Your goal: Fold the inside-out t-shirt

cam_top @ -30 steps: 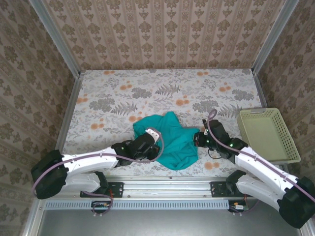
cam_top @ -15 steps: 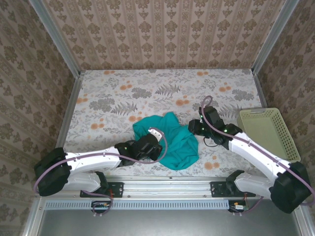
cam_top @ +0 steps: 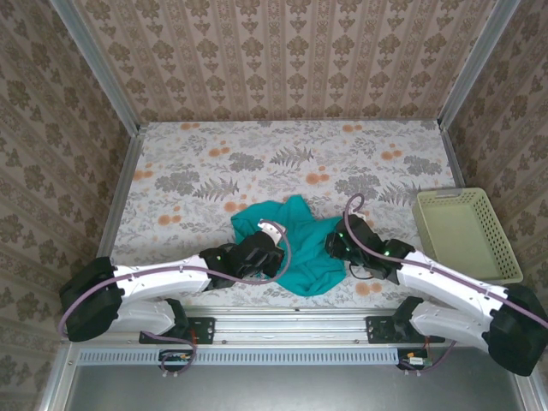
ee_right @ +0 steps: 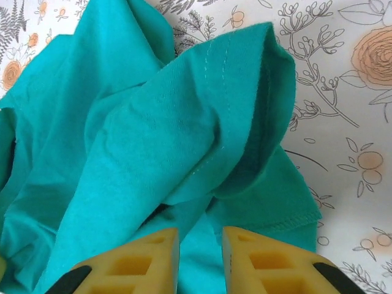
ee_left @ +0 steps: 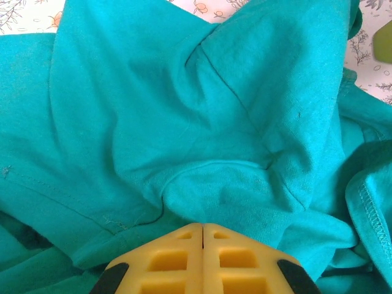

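Observation:
The inside-out t-shirt (cam_top: 306, 248) lies crumpled, plain teal, on the near middle of the floral table. My left gripper (cam_top: 276, 257) hovers above its left part; in the left wrist view its yellow fingers (ee_left: 203, 228) are pressed together, with the teal cloth (ee_left: 184, 110) lying below their tips. My right gripper (cam_top: 336, 244) is at the shirt's right edge. In the right wrist view its jaws (ee_right: 200, 236) stand a little apart over the cloth (ee_right: 153, 135), just below a raised hem fold (ee_right: 257, 92).
A pale yellow plastic basket (cam_top: 452, 194) stands at the right edge of the table. Patterned walls and metal rails close in the table (cam_top: 257, 163) on three sides. Bare tabletop stretches behind and left of the shirt.
The right gripper let go, swung back and to the left, then came down at the shirt's right edge with its jaws apart. The left gripper has hardly moved.

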`<state>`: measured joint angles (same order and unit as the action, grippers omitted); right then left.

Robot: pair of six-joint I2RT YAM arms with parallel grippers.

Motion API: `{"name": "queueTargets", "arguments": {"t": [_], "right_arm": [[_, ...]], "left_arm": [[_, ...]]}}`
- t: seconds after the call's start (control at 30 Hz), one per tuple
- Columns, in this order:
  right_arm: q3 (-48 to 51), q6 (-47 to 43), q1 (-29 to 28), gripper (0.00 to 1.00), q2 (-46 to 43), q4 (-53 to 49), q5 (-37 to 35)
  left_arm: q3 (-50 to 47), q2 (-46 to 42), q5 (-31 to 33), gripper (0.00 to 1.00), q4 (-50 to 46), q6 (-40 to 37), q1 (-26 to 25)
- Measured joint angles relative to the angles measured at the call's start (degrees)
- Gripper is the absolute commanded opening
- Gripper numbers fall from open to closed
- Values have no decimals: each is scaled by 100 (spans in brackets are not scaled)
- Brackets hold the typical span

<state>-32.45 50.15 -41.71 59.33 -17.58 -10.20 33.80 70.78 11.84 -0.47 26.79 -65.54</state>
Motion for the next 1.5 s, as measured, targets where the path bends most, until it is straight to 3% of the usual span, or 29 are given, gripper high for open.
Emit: {"name": "queueTargets", "arguments": {"t": [1.0, 1.1, 1.33, 1.5], "right_arm": [[-625, -59, 291, 36, 1657, 918, 35], [-682, -74, 291, 29, 1797, 997, 107], [-748, -201, 289, 0, 1851, 1067, 262], [-743, -245, 247, 0, 1381, 855, 251]], "left_arm": [[0, -83, 0, 0, 11, 17, 0], [0, -87, 2, 0, 11, 20, 0], [0, -87, 92, 0, -15, 44, 0], [0, -85, 208, 0, -39, 149, 92]]}}
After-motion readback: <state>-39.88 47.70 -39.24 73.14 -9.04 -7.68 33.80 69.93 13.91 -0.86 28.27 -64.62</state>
